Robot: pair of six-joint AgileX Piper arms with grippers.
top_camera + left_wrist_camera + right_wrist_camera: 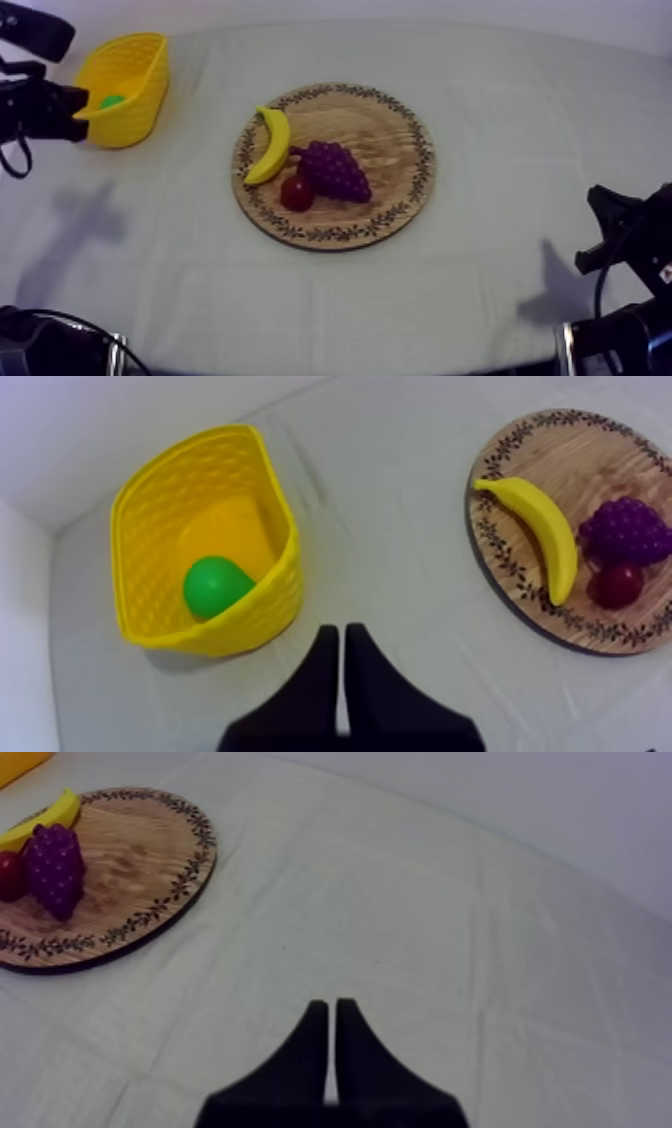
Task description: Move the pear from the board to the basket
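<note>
The green pear (215,586) lies inside the yellow basket (160,496), low against the wall nearest the left claw (338,631). The basket stands on the cloth-covered surface (500,120) at the far left, well apart from the round wooden board (385,140).

The left claw hangs above the cloth just beside the basket. Its two black fingers lie pressed together in a narrow wedge, holding nothing.

On the board, which sits near the middle of the surface, three toy fruits are gathered on the side towards the basket. The banana (270,145) curves along the patterned rim. The bunch of grapes (335,170) lies just beside it, further in. The small red fruit (297,193) touches the grapes on their near side (close to the banana's lower tip).

The right claw (330,1004) is over bare cloth at the right, well apart from the board. Its fingers are closed together as well, with nothing between them.
</note>
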